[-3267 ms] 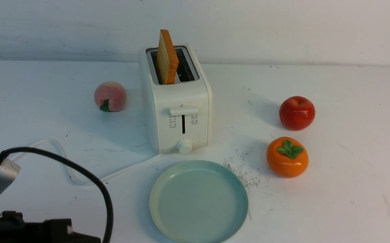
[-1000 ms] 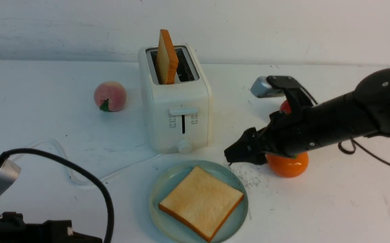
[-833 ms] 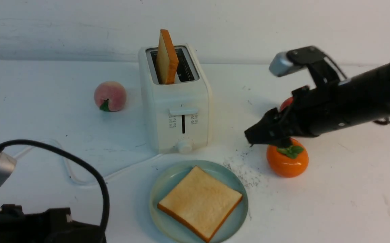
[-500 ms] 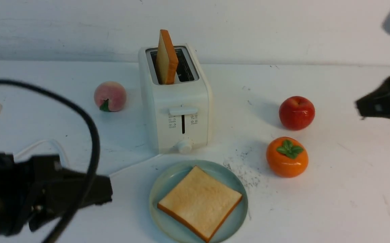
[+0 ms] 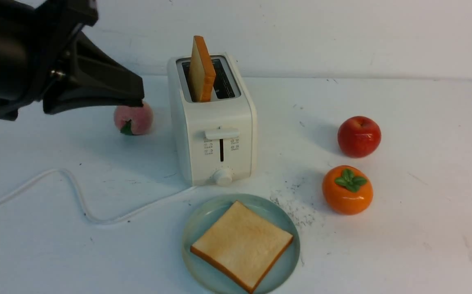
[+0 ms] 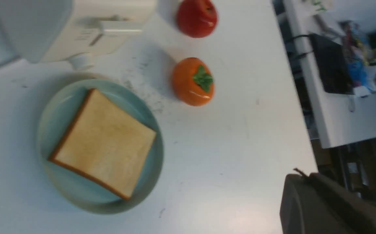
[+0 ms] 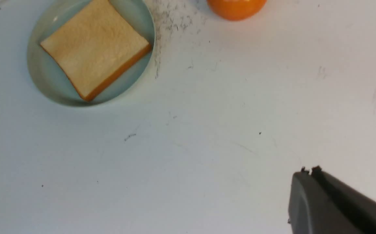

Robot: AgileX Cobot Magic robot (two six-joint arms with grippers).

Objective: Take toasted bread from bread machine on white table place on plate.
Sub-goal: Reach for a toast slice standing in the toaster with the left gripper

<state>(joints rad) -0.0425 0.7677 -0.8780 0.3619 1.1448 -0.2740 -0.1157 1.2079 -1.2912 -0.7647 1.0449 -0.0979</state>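
The plate (image 5: 198, 220) lies on the table (image 5: 424, 237) directly in front of the bread machine (image 5: 213, 139), close to its knob but not touching it. One flat slice (image 5: 242, 245) of toasted bread rests inside the plate, turned corner-forward, with its corners reaching close to the rim. The bread machine holds the upright slice (image 5: 201, 69) in its left slot, with the upper part projecting above the housing. The left gripper (image 5: 139, 97) is clenched on nothing and is raised to the left of the bread machine; in the front view its tip overlaps the top of the peach (image 5: 134, 120). The right gripper (image 7: 309, 170) is likewise clenched and empty, above bare table to the right of the plate. The apple (image 5: 359, 136) and persimmon (image 5: 347, 190) stand apart on the right, with dark specks between persimmon and plate. The cord (image 5: 76, 194) loops across the left side. Open table extends beyond the fruit to the right edge.
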